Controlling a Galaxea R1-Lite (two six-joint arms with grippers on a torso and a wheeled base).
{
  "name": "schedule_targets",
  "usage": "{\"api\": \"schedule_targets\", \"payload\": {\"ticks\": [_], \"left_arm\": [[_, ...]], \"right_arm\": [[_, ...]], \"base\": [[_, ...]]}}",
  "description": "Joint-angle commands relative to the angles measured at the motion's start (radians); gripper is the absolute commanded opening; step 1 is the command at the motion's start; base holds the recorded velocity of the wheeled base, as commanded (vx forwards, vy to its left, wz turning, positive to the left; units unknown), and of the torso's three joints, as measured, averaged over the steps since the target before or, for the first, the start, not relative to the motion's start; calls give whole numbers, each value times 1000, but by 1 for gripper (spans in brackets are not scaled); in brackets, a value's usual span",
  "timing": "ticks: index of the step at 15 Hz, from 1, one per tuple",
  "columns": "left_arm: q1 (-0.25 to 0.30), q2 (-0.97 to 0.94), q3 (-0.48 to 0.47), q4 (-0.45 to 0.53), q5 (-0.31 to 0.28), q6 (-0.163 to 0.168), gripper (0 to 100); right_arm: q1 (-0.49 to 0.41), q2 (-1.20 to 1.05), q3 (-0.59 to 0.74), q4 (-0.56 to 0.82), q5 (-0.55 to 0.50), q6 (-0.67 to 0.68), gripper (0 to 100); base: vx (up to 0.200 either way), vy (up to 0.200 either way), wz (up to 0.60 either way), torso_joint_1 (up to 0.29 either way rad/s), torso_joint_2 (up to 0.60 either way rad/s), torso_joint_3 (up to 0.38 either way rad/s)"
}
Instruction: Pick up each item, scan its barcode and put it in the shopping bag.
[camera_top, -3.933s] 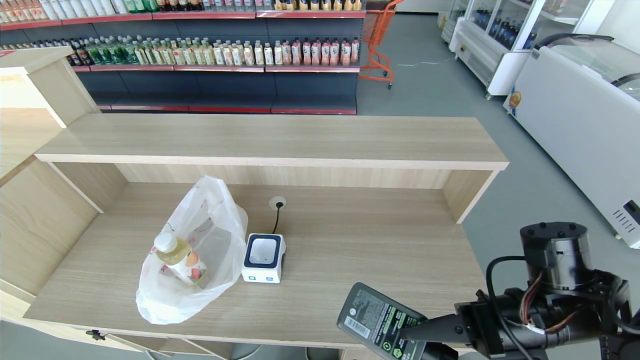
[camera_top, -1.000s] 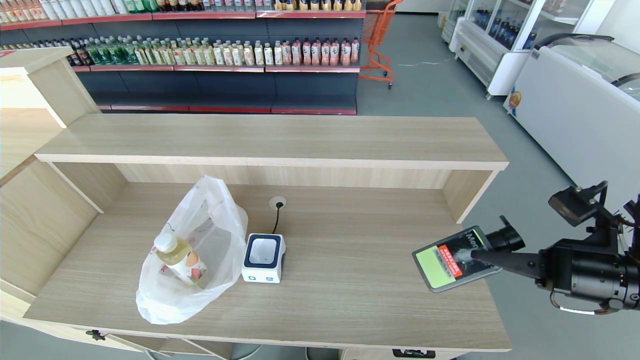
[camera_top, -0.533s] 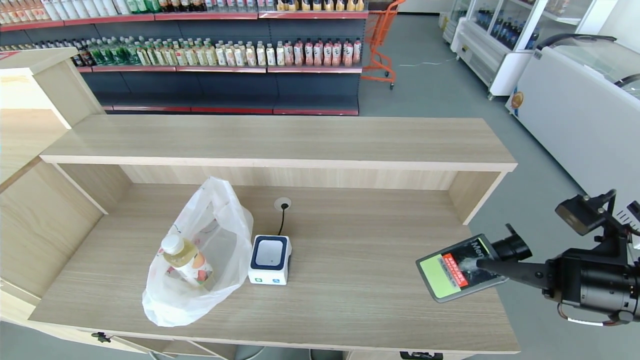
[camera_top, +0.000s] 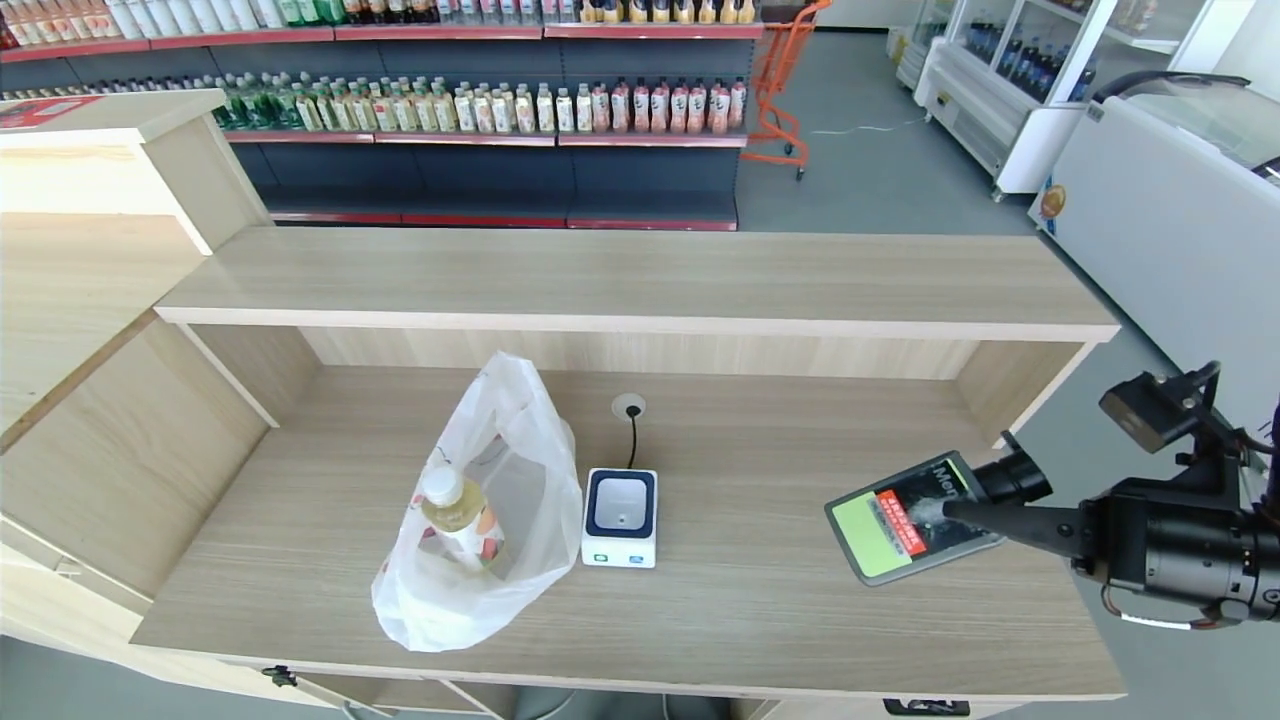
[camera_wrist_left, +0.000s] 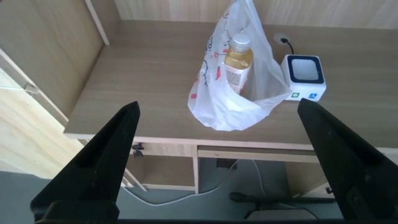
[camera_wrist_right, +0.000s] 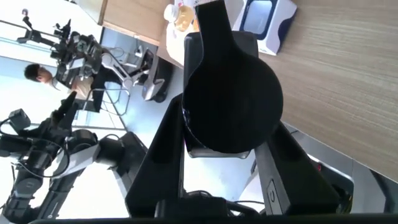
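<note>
- Flat pack (camera_top: 905, 520): pinched in right jaws above tabletop's (camera_top: 780, 620) right end.
- Step: scan pending; scanner (camera_top: 620, 505), beside shopping bag (camera_top: 500, 580), well apart.
- Next: bring barcode over scanner window.
- Left jaws: spread.

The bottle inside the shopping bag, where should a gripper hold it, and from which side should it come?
Probably at the neck, just under the white cap, coming from above. The bottle stands slightly tilted and the shopping bag wraps its body, so only the top is free at the bag's open mouth.
</note>
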Motion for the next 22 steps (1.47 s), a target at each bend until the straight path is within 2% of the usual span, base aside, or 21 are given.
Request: {"api": "schedule_targets", "payload": {"ticks": [1,4,6,8,9,13,19,22], "left_arm": [[0,0,0,0,0,0,100],[0,0,0,0,0,0,100],[0,0,0,0,0,2,100],[0,0,0,0,0,2,100],[0,0,0,0,0,2,100],[0,0,0,0,0,2,100],[0,0,0,0,0,0,100],[0,0,0,0,0,0,100]], "right_arm": [[1,57,-16,-5,0,-45,0],[1,140,-29,-14,-3,-195,0],[16,189,-56,-15,-67,-238,0],[27,246,-82,-51,-115,-264,0],[37,308,-102,-123,-129,-283,0],[94,433,-119,-278,-192,-283,0],[105,525,-179,-285,-222,-286,0],[119,598,-230,-318,-293,-295,0]], "base": [[0,200,0,7,27,-2],[0,200,0,2,2,1],[0,200,0,2,-2,7],[0,0,0,0,0,0],[0,0,0,0,0,0],[0,0,0,0,0,0],[0,0,0,0,0,0],[0,0,0,0,0,0]]}}
